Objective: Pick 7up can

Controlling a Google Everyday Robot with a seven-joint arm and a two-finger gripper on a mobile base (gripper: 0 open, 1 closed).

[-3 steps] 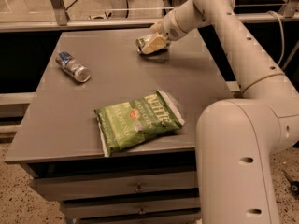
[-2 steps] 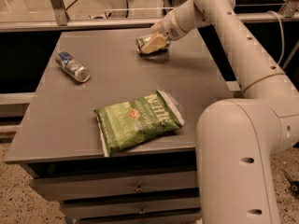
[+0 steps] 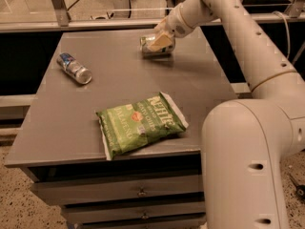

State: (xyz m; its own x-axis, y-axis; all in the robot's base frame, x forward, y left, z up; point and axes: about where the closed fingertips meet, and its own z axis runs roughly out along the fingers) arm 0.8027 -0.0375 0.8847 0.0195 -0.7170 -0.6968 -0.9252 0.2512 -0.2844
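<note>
7up can (image 3: 147, 48) is at the far side of the grey surface (image 3: 119, 75), right of centre, on its side with its long axis roughly left-right. What shows of it is a silvery body with a dull greenish tint and the round end facing left; the label isn't readable from here. The gripper (image 3: 159, 41) is right on top of it, coming in from the upper right, and its cream-coloured tip covers the can's middle and right part. Can't tell if it's clamped on the can or loose around it, since the contact is hidden. Can't tell either if the can is resting on the surface or lifted just off it. A silver-blue can (image 3: 74, 68) lies on its side near the left edge, well apart. A green chip bag (image 3: 140, 124) lies flat near the front edge. The white arm (image 3: 248, 42) runs down the right side.
</note>
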